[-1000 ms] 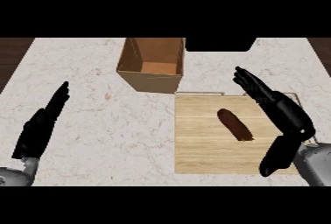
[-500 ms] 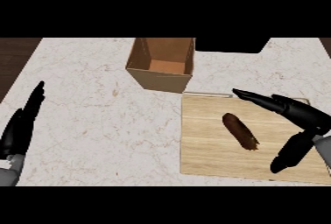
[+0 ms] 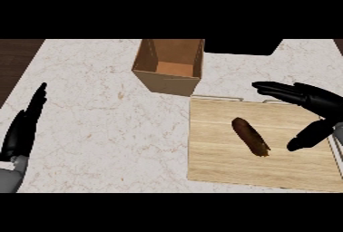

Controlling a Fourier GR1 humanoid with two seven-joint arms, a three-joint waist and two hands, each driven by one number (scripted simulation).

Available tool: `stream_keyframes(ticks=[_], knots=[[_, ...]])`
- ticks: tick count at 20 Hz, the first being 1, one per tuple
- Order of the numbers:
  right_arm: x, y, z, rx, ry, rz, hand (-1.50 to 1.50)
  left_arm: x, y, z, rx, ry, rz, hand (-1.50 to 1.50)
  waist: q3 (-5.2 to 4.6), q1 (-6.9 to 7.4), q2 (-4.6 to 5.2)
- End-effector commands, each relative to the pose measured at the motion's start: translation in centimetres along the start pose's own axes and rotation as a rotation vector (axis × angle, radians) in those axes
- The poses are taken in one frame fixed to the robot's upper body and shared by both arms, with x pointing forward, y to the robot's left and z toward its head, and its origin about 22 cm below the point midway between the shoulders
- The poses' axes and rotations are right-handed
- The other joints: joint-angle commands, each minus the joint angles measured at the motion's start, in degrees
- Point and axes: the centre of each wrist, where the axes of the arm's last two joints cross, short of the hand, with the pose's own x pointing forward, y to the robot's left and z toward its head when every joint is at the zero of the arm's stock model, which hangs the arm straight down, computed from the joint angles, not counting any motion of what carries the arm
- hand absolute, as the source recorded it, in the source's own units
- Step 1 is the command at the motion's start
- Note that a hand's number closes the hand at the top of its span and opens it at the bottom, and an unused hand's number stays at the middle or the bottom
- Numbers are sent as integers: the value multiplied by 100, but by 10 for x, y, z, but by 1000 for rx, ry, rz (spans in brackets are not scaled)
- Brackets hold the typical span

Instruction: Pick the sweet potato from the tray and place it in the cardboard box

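A dark brown sweet potato [image 3: 250, 136] lies near the middle of the pale wooden tray [image 3: 214, 158] on the right of the counter. My right hand [image 3: 310, 100] hovers open over the tray's right part, fingers stretched left above the potato and thumb hanging down to its right, not touching it. The open cardboard box [image 3: 169, 66] stands behind the tray's left corner, and nothing shows inside it. My left hand [image 3: 21, 129] rests open at the left edge, fingers pointing up.
A black object [image 3: 241, 45] sits at the counter's back edge, right of the box. Dark wooden floor [image 3: 15, 59] shows past the counter's left edge. Marbled counter surface [image 3: 107, 122] spreads between the left hand and the tray.
My right hand has swung slightly rightward and higher over the tray, farther from the sweet potato. The view has shifted, so the left hand shows closer to the left edge.
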Motion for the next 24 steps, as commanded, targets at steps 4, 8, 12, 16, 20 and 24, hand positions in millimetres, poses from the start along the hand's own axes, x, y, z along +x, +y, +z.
stream_keyframes(ticks=[4,8,12,16,20,24], knots=[[-1,-26,-18,352,-42,208,-150,-2,1,-6,7,9,1,0,-22,-45,-52],[1,-36,-38,487,0,330,-150,-4,6,-11,21,23,-12,0,-26,-121,-80],[-6,-22,-69,626,59,428,-150,-14,10,-12,21,14,-21,0,-32,-150,-80],[-7,-1,-97,671,48,409,-150,-38,7,1,31,54,-6,0,-32,-273,-126],[-17,-1,-99,658,71,461,-150,-20,7,-1,44,49,-13,0,-28,-306,-130],[-16,34,-102,687,50,474,-150,-27,5,0,34,65,14,0,-30,-364,-142]])
